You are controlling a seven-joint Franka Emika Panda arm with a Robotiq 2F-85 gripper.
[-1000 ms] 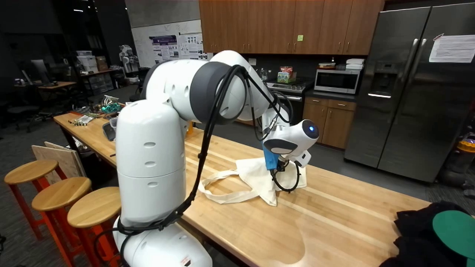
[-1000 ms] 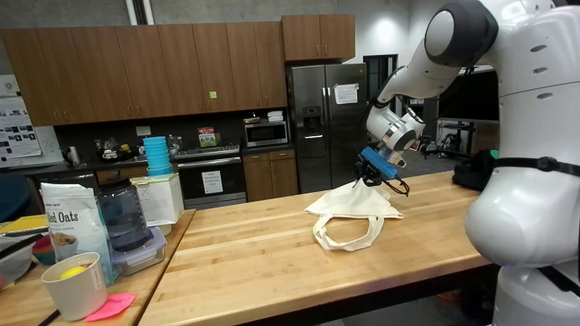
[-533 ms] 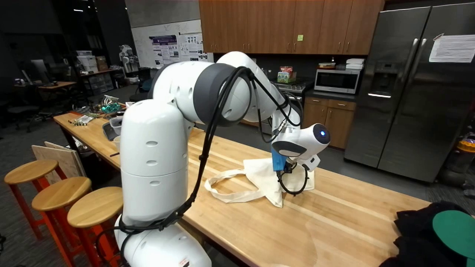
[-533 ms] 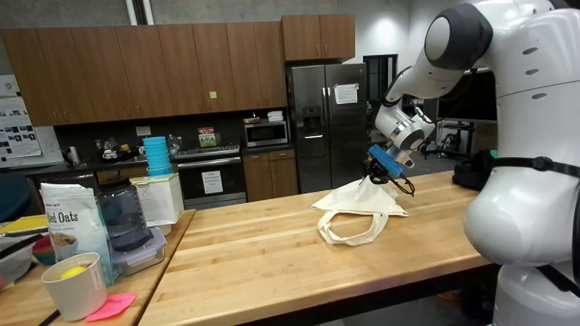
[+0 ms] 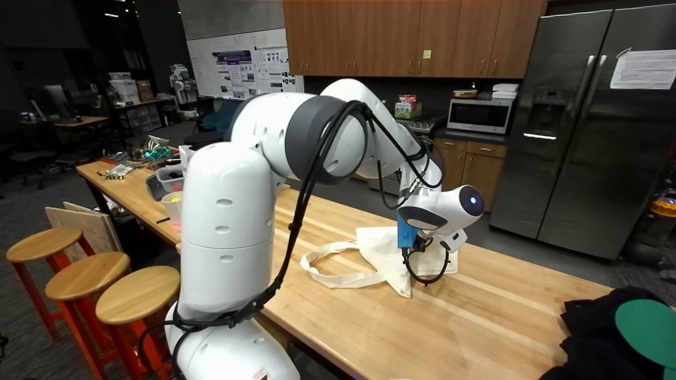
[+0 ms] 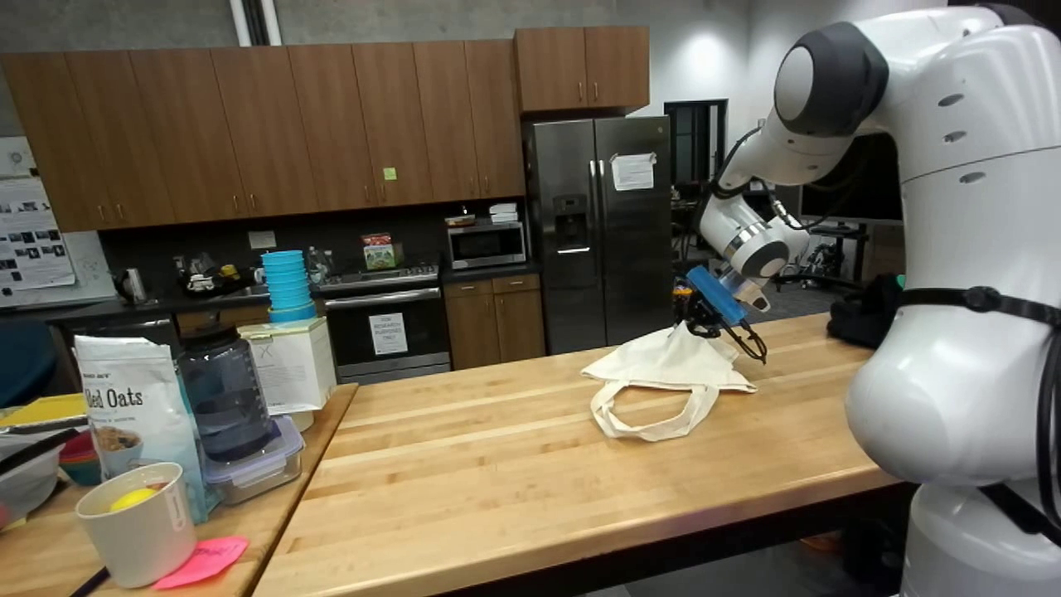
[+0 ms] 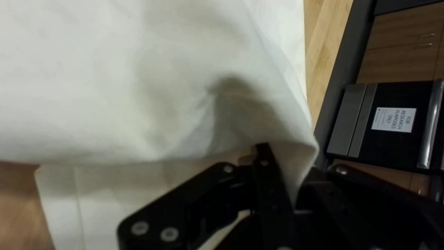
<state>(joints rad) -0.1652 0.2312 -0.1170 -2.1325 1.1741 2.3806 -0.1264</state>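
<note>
The cloth bag [image 6: 668, 363] is of plain cream colour; the gripper [image 7: 290, 173] is black; the tabletop [image 6: 497, 473] is light brown with paler stripes.

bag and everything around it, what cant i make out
Bag: its inside, hidden by its own folds, both exterior views.
Gripper: one fingertip, hidden behind the bag, wrist view.
Arm: its base, cut off by the bottom edge, both exterior views.
Fridge note: print too small, both exterior views.

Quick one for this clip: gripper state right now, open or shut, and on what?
Black two-fingered gripper: closed, holding a pinched fold of the cream cloth tote bag.
</note>
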